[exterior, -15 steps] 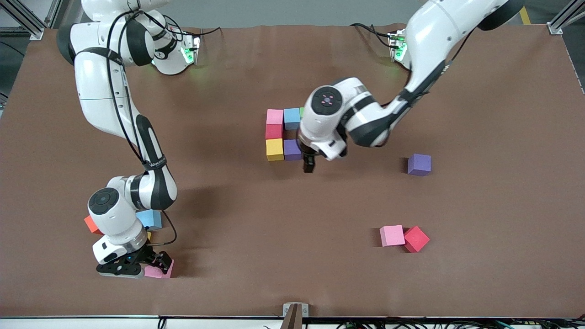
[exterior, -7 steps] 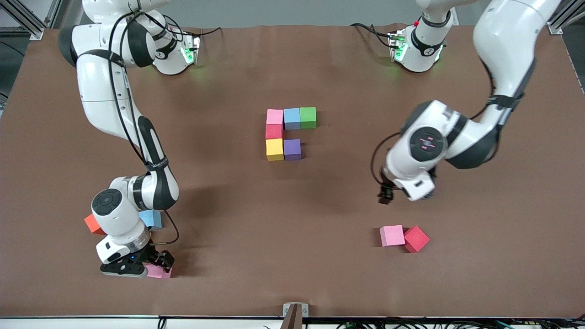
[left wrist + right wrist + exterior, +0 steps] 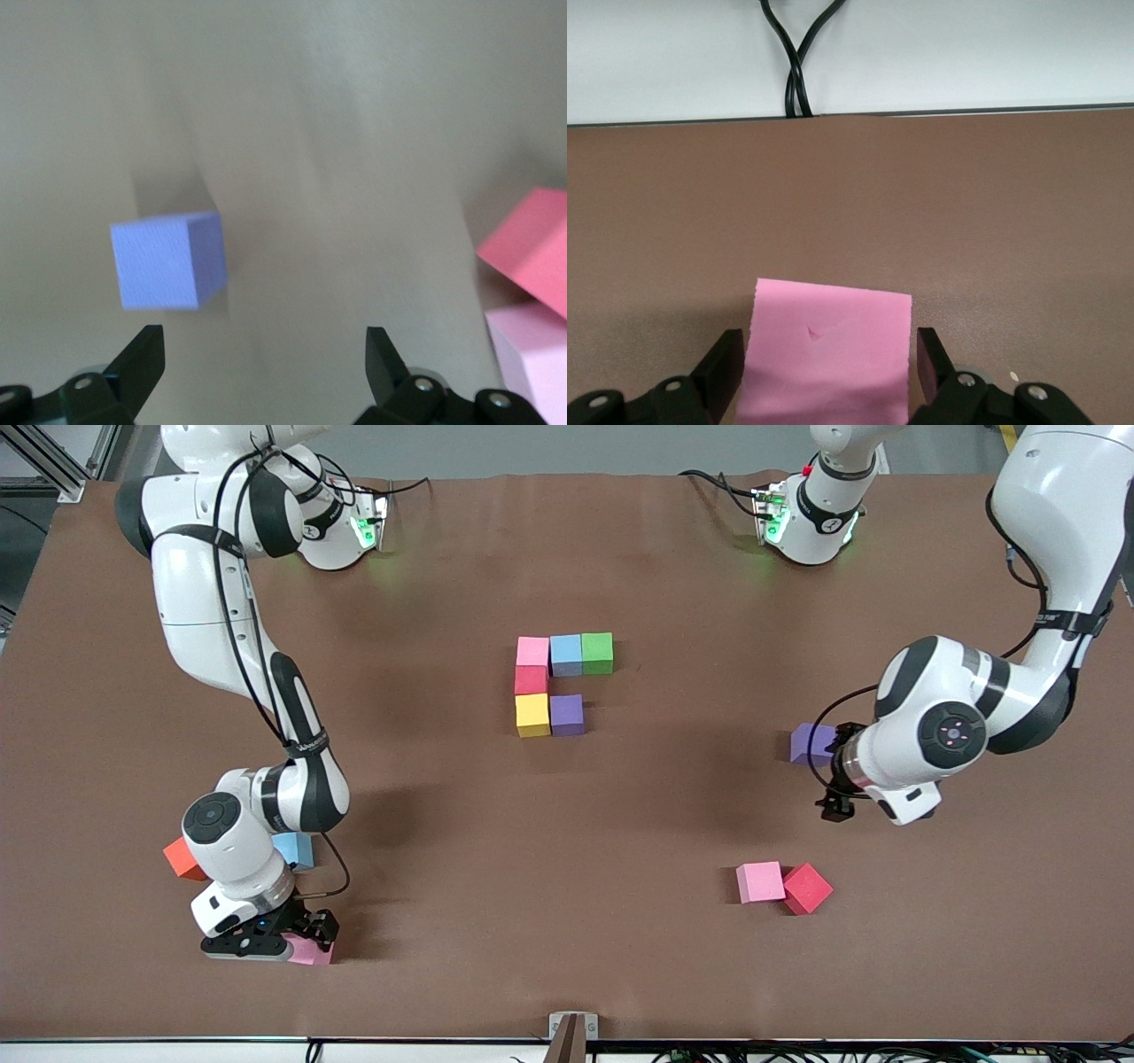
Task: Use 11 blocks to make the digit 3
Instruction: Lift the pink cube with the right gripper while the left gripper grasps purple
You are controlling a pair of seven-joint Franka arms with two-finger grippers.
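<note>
1. Partial figure near the table's middle: a pink cube (image 3: 532,650), a light blue cube (image 3: 566,654) and a green cube (image 3: 597,652) form one touching row. A red cube (image 3: 531,680) and a yellow cube (image 3: 532,715) continue as a column from the pink cube toward the front camera. A purple cube (image 3: 567,714) touches the yellow cube on the side toward the left arm's end.
2. Left gripper (image 3: 837,808): fingers spread apart, holding nothing. It hangs well above the table just beside a loose purple cube (image 3: 809,743) (image 3: 168,260), which sits flat toward the left arm's end.
3. Loose pair: a second pink cube (image 3: 760,882) (image 3: 532,354) and a second red cube (image 3: 807,888) (image 3: 528,252) lie touching each other, nearer the front camera than the loose purple cube. The red one is turned at an angle to the pink one.
4. Right gripper (image 3: 306,939) (image 3: 827,367): down at the table near the front edge at the right arm's end, with one finger on each side of a third pink cube (image 3: 310,951) (image 3: 824,354). It is still closing on the cube's sides.
5. Remaining cubes: a second light blue cube (image 3: 295,850) and an orange cube (image 3: 181,859) sit farther from the front camera than the third pink cube, partly hidden by the right arm.
</note>
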